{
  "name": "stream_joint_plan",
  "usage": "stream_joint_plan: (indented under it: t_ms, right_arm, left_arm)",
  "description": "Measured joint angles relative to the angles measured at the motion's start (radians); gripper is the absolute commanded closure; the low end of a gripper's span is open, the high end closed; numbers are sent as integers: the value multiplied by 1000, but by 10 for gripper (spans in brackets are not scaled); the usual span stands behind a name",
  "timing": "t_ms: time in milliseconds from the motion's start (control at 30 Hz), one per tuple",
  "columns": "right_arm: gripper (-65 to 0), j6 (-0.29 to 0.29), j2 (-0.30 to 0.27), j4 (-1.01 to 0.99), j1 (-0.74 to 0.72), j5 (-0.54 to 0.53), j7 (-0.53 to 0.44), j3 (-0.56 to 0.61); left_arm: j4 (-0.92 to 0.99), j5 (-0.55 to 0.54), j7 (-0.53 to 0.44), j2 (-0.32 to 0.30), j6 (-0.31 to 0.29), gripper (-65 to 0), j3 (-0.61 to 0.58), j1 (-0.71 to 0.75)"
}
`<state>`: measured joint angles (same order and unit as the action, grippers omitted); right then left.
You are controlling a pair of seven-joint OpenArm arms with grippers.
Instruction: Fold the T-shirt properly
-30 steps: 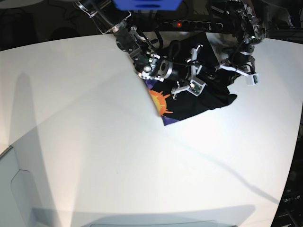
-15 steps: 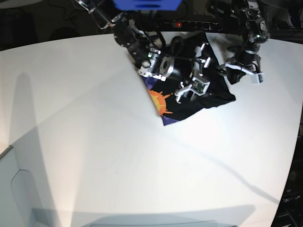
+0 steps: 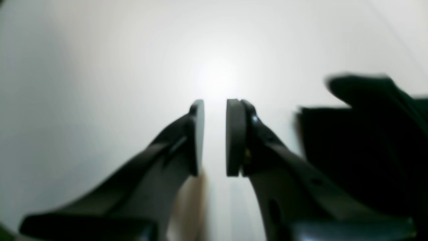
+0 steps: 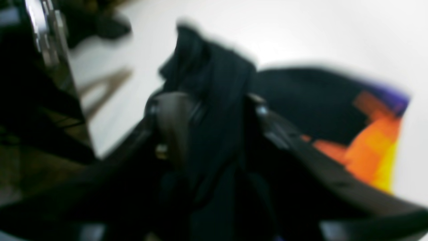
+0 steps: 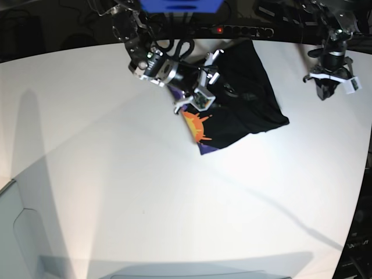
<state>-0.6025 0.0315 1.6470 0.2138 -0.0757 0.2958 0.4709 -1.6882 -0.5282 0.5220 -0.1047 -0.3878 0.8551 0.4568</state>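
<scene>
The right hand (image 4: 214,110) is part open and empty above the crumpled black cloth T-shirt (image 5: 247,99). The left hand (image 3: 214,137), slightly spread and empty, hangs well apart.

White table (image 5: 116,192) open front and left; T-shirt (image 5: 250,110) heap, right claw (image 5: 197,87) crowd back centre.

White table (image 5: 145,192) fills most of the base view, surface glossy, long grey shadows crossing from 9 to 5 o'clock. Black power strip (image 5: 232,30) with red lit switch along far edge at 12 o'clock. Blue object (image 5: 180,5) at 12, top edge, partly cropped.
</scene>
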Motion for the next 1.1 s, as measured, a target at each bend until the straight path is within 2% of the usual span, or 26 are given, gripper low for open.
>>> stream_joint_plan:
  t_ms: [67, 167, 367, 467, 567, 633, 767, 1000, 1100]
  right_arm:
    - [-76, -1, 0, -26, 12, 1, 0, 1]
    - [-22, 0, 2, -60, 21, 3, -3, 0]
    - [-15, 1, 2, -85, 61, 6, -3, 13]
    - [-14, 0, -4, -85, 68, 9, 0, 111]
    - [-14, -5, -41, -82, 49, -4, -9, 236]
    - [-15, -6, -63, -80, 34, -6, -30, 275]
    - [-15, -6, -63, -80, 38, 5, -77, 255]
    - [-15, -6, -64, 26, 66, 17, -86, 121]
    - [-15, -5, -62, 64, 64, -27, -87, 70]
  left_arm:
    - [5, 0, -1, 0, 0, -118, 40, -3]
    - [5, 1, -1, 0, 0, -118, 74, -5]
    - [1, 1, 1, 0, 0, -117, 80, -5]
    - [0, 1, 0, 0, 0, -117, 80, -5]
    - [0, 1, -1, 3, 0, -117, 80, -5]
    - [0, 1, 2, 2, 0, -117, 82, -2]
    - [0, 0, 1, 3, 0, -117, 82, 0]
    - [0, 0, 1, 5, 0, -117, 82, 0]
    - [0, 0, 1, 5, 0, -117, 82, 0]
